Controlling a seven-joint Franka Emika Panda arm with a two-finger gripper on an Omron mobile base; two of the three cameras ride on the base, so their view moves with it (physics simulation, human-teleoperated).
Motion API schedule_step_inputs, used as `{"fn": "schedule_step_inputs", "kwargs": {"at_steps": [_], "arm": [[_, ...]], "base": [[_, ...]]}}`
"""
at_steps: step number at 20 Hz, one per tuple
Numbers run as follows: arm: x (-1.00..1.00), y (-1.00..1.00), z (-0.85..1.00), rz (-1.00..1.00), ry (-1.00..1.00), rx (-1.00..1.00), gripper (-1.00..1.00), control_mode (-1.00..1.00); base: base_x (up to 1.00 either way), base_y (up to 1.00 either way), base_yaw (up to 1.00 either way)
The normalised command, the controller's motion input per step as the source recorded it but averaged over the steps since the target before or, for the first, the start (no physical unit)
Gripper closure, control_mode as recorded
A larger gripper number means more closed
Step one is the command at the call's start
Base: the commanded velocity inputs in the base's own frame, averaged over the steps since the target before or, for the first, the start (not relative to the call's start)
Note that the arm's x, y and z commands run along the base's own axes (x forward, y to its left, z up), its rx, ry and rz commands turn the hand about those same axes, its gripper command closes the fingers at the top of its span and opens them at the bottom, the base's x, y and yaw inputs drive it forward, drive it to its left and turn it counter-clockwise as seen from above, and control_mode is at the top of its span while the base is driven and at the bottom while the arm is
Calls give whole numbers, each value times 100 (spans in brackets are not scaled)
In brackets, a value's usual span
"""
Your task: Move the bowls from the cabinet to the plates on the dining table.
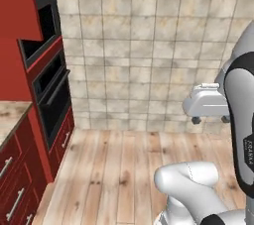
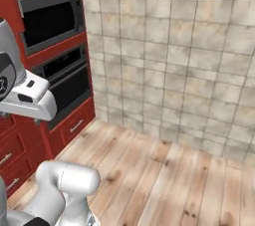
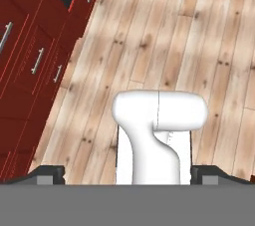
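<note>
Hand view: gripper (image 3: 127,172) jaws spread wide, holding nothing, aimed at wood floor (image 3: 164,46) beside red base cupboards (image 3: 30,60); bowls nowhere in sight, judged transit step, next needs reaching the cabinet.

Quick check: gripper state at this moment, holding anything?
Gripper: open, jaws spread wide, nothing between them; it hangs above the wooden floor.

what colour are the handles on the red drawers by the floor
Grey, pale metallic bars on the red drawers; the hand view shows the handles best.
</note>
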Motion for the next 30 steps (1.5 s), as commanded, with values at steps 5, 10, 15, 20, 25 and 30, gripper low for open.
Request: {"fn": "schedule_step_inputs", "kwargs": {"at_steps": [5,10,15,20,25,30], "arm": [[0,0,0,0,0,0,-100,100],[0,0,0,0,0,0,-100,100],[0,0,0,0,0,0,-100,100],[0,0,0,0,0,0,-100,100],[0,0,0,0,0,0,-100,100],[0,0,0,0,0,0,-100,100]], "base": [[14,15,52],[3,23,53],[21,10,55],[41,0,61],[43,1,62],[51,-3,55]]}}
